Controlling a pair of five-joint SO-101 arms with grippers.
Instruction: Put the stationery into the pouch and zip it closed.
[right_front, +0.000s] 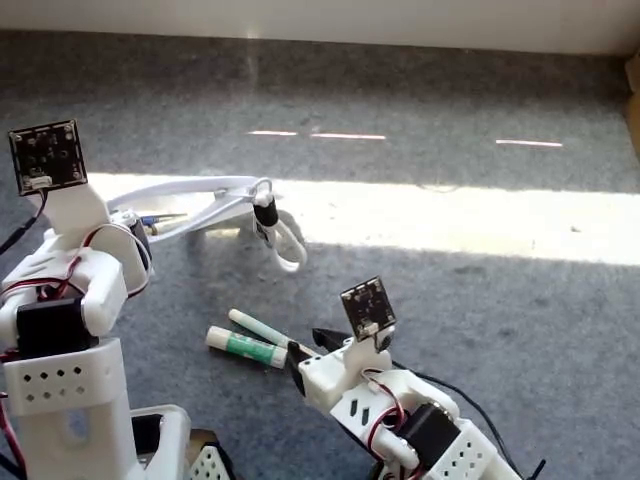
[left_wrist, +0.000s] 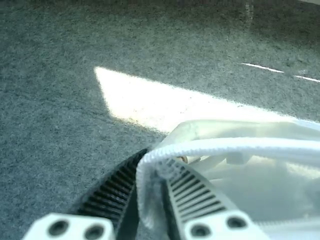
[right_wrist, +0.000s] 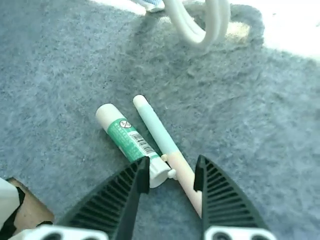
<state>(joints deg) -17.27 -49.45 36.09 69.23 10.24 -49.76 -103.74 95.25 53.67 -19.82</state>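
On the grey carpet (right_front: 470, 330), the left claw (left_wrist: 156, 170) pinches the rim of the limp pouch (right_front: 190, 188) at the table's ten o'clock — the right claw (right_wrist: 171, 172) gapes over the light, slippery-looking glue stick (right_wrist: 127, 137) and pen (right_wrist: 157, 132), likely best taken mid-barrel.

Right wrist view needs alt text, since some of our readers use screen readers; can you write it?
The right gripper, its fingers open, is poised over the closest ends of a green-labelled glue stick and a pale green pen lying side by side on grey carpet. The pouch's white strap loop lies beyond them.
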